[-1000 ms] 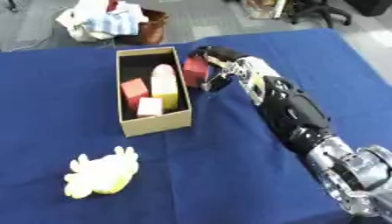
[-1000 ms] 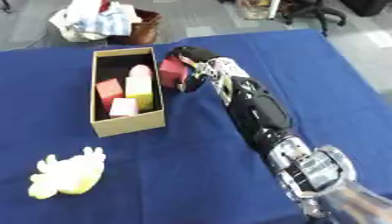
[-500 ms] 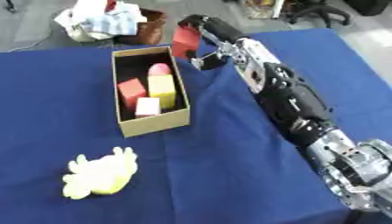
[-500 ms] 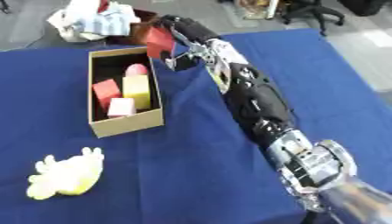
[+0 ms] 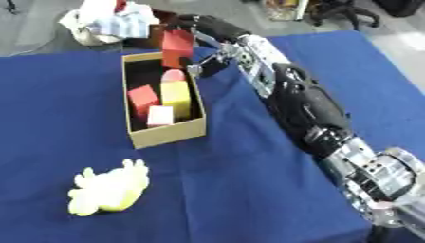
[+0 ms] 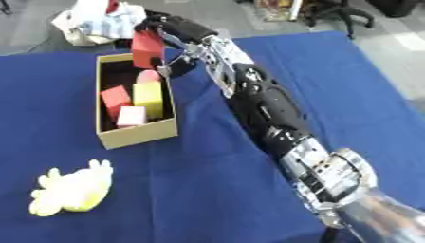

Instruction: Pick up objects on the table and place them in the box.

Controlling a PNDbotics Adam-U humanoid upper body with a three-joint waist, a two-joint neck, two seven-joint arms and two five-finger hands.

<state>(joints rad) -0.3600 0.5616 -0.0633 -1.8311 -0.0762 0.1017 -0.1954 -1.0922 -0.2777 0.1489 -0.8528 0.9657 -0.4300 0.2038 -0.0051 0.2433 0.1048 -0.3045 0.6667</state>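
Nearest: yellow soft toy (image 5: 108, 192), lumpy, lying on the blue table cover (image 5: 249, 190), well apart from the box and not yet picked up. Its exact form is hard to make out.

Next: right arm, black with silver joints, entering from the lower right corner and stretching up across the cloth toward the box. The left hand shows in neither view.

Middle: open cardboard box (image 5: 166, 135), long side running away from the camera. Contents, near to far: a pale pink block (image 5: 159, 115), a red cube (image 5: 143, 97) beside a yellow block (image 5: 175, 95), and a pink rounded piece (image 5: 172, 76) behind the yellow one, partly hidden by it.

Far end of box: right hand (image 5: 207, 33), fingers curled round a red block (image 5: 177, 45) and holding it upright above the box's far rim, clear of the things inside. How much of the block sits under the fingers cannot be seen, and the far inner corner of the box is covered by the block.

Step in hand, by judgement: placing, with the block over the box but not released. The next move calls for lowering it into the bare far end, clear of the pink piece, then opening the fingers.

Farthest: a heap of pale cloth items (image 5: 112, 21) off the table edge, contents indistinct.
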